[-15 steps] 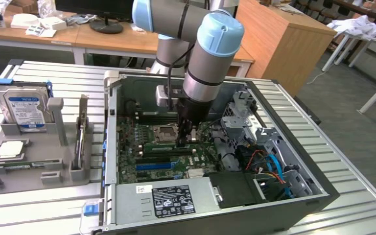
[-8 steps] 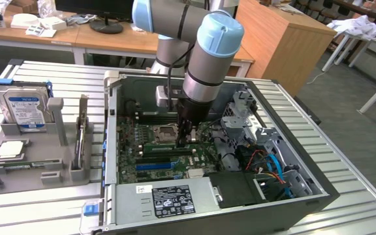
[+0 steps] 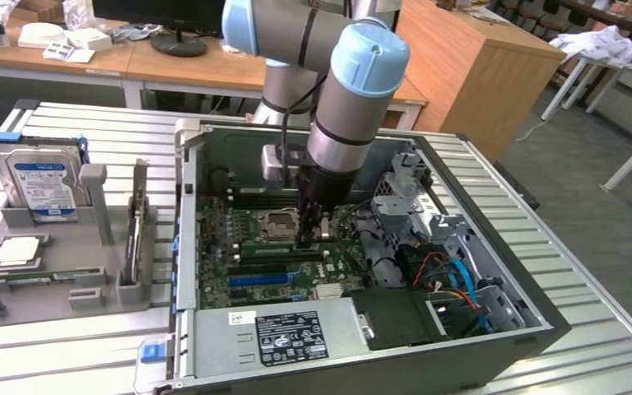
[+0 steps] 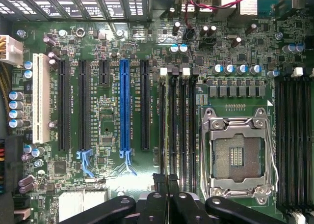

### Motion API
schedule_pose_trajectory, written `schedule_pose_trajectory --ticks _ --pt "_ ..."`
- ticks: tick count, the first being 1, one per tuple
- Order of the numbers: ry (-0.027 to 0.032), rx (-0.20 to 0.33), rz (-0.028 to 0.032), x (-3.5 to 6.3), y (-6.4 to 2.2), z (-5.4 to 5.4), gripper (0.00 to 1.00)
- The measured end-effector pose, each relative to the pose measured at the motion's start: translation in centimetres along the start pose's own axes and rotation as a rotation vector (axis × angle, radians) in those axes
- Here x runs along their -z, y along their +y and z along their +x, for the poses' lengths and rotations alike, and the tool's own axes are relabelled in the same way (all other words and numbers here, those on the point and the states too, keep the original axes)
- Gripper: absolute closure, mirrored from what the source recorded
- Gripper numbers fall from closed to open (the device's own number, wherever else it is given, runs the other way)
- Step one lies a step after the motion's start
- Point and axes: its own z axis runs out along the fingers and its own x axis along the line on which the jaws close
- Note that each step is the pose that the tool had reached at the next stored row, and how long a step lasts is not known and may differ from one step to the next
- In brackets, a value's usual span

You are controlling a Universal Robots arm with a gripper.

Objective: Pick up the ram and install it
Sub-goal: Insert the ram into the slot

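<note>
My end effector [image 3: 309, 240] is clenched and low inside the open computer case [image 3: 536, 325], right at the memory slots [image 3: 277, 255].

In the wrist view my end effector [image 4: 168, 184] has its fingers [image 4: 159, 192] pressed together directly over the bank of black memory slots [image 4: 179, 126], which runs between the blue expansion slot [image 4: 124, 106] and the open, empty processor socket [image 4: 239, 155] on the green motherboard [image 4: 110, 111]. Whether the ram is pinched between the fingers I cannot tell; I cannot pick it out with certainty. On the exterior view's left, well apart from me, a grey fixture [image 3: 85, 288] sits on the ribbed counter [image 3: 63, 346], holding an upright blue-labelled hard drive [image 3: 39, 185] and a flat silver processor chip [image 3: 20, 251].
</note>
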Motion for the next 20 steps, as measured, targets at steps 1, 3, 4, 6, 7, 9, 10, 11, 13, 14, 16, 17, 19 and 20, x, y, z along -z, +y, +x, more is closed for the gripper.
schedule_pose_trajectory --ticks 1,3,4,6,7,9,10,11,13,14,16,17,19,20 --pt "0.0002 0.000 -0.0001 0.00 0.00 0.00 0.88" --pt "0.0003 0.000 0.0000 0.00 0.00 0.00 0.88" --pt "0.0003 0.000 -0.0001 0.00 0.00 0.00 0.88" --pt "0.0002 0.000 -0.0001 -0.02 0.00 0.00 0.88" --pt "-0.0001 0.000 0.0003 -0.08 -0.01 0.00 0.88" --pt "0.0000 0.000 0.0005 -0.10 -0.01 0.00 0.88" --pt "0.0001 0.000 0.0004 -0.09 -0.01 0.00 0.88" --pt "0.0001 0.000 0.0004 -0.09 -0.01 0.00 0.88" --pt "0.0002 0.000 0.0005 -0.09 0.00 0.00 0.88" --pt "0.0003 0.000 -0.0001 -0.09 0.00 0.00 0.88" --pt "0.0023 0.000 -0.0040 -0.02 0.00 0.00 0.88" --pt "0.0027 0.000 -0.0062 0.02 0.00 0.00 0.88" --pt "0.0029 0.000 -0.0075 0.03 0.00 0.00 0.88" --pt "0.0030 0.000 -0.0076 0.03 0.00 0.00 0.88"
